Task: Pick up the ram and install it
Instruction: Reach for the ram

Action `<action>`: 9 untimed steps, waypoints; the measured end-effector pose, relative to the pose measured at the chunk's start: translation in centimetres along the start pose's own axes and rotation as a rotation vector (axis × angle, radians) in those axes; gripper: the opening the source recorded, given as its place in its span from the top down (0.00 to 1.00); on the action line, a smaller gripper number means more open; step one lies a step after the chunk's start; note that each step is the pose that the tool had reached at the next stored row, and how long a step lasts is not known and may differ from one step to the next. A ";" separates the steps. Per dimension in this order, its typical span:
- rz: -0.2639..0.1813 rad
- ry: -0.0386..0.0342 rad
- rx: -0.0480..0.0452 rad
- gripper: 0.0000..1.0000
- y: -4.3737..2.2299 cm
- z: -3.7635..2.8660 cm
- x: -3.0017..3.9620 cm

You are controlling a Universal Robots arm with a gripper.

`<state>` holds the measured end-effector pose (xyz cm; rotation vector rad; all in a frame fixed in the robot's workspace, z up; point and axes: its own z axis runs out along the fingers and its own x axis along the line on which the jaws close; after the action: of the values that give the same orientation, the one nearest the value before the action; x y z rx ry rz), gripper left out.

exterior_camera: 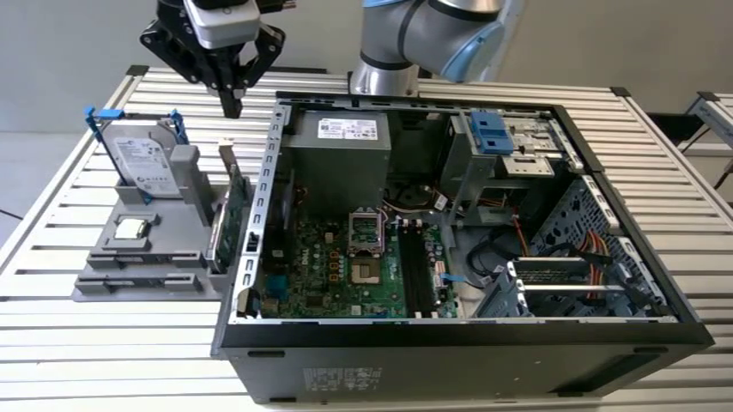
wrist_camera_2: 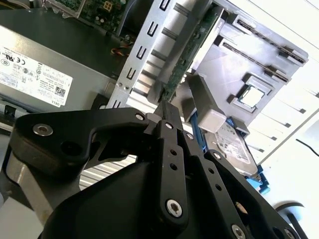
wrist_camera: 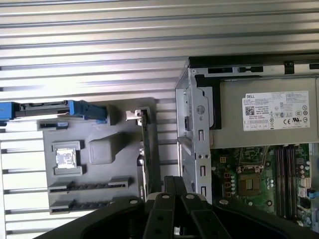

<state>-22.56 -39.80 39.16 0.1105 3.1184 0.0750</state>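
From where I stand, the single arm [exterior_camera: 424,34] carries its one gripper [exterior_camera: 233,105] high over the far end of the grey holder [exterior_camera: 172,285]. The holder sits on the slatted table [exterior_camera: 115,343], just beside the open computer case [exterior_camera: 458,333]. The gripper's fingers [wrist_camera_2: 169,129] are drawn together with the tips touching, and I see no board between them.

As best I can make out, the ram [exterior_camera: 218,239] is the two dark sticks seated in the long slot bars. It runs across the front part of the holder. It is below the gripper and nearer the front of the holder, apart from the fingertips. In the first wrist view, the gripper [wrist_camera: 169,181] lines up close to the upright green card, between the holder [wrist_camera: 99,149] and the case wall.

By my count the holder has one hard drive [exterior_camera: 147,163] in a blue frame, standing upright at its far end. It also has one square chip [exterior_camera: 132,227] lying flat, the one green card, and two ram sticks in the two long dark slot bars [wrist_camera: 82,185]. The case holds one grey power supply [exterior_camera: 338,146] and one green motherboard [exterior_camera: 332,266].
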 end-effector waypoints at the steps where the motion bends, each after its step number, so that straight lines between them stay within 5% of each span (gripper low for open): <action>1: 0.000 0.0000 0.0000 1.00 0.00 0.00 0.06; 9: 0.000 0.0000 0.0000 1.00 -0.04 0.00 0.60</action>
<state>-23.16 -39.80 39.14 0.1104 3.1184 0.0750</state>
